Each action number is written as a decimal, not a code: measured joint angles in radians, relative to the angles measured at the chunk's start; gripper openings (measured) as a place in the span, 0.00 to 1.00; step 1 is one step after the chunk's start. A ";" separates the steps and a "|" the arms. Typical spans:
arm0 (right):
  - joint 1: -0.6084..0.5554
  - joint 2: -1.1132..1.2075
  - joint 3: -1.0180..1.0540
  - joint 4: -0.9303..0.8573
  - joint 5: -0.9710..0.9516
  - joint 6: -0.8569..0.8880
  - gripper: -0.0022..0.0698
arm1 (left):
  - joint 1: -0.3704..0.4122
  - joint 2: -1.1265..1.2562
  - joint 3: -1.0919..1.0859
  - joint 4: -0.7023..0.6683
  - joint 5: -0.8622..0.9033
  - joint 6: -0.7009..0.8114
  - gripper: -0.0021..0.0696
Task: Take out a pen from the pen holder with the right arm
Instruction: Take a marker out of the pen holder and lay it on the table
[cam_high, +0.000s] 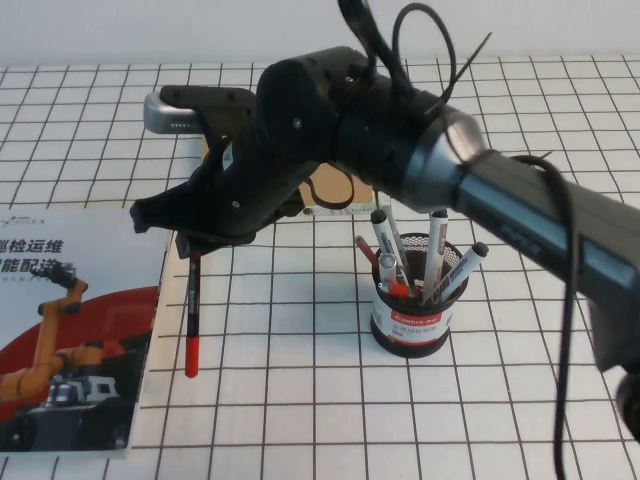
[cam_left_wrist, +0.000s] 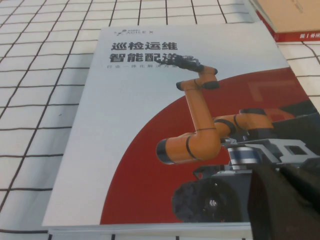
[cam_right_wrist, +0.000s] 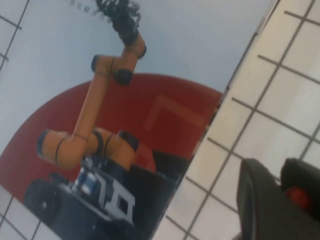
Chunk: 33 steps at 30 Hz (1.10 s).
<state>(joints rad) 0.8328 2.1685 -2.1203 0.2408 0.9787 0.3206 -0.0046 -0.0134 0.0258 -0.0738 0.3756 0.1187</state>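
Note:
My right gripper (cam_high: 196, 246) reaches far over to the left side of the table and is shut on the upper end of a black pen with a red lower end (cam_high: 192, 318). The pen hangs upright beside the brochure's right edge, well left of the black mesh pen holder (cam_high: 412, 312), which holds several more pens (cam_high: 434, 250). In the right wrist view the pen's red part (cam_right_wrist: 298, 196) shows between the dark fingers (cam_right_wrist: 260, 200). My left gripper (cam_left_wrist: 287, 200) hovers low in front of the brochure, seen only in the left wrist view.
A brochure with an orange robot arm printed on it (cam_high: 70, 330) (cam_left_wrist: 150, 125) (cam_right_wrist: 125, 100) lies at the left front. A tan box (cam_high: 322, 196) stands behind the right arm. A red-edged box (cam_left_wrist: 295, 17) lies past the brochure's far corner.

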 joint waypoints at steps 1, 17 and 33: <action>-0.002 0.026 -0.031 0.000 0.004 0.009 0.10 | 0.000 0.000 0.000 0.000 0.000 0.000 0.02; -0.084 0.256 -0.221 0.112 0.024 0.023 0.10 | 0.000 0.000 0.000 0.000 0.000 0.000 0.02; -0.084 0.283 -0.220 0.115 0.029 -0.035 0.51 | 0.000 0.000 0.000 0.000 0.000 0.000 0.02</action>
<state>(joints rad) 0.7484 2.4516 -2.3404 0.3553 1.0079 0.2859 -0.0046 -0.0134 0.0258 -0.0738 0.3756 0.1187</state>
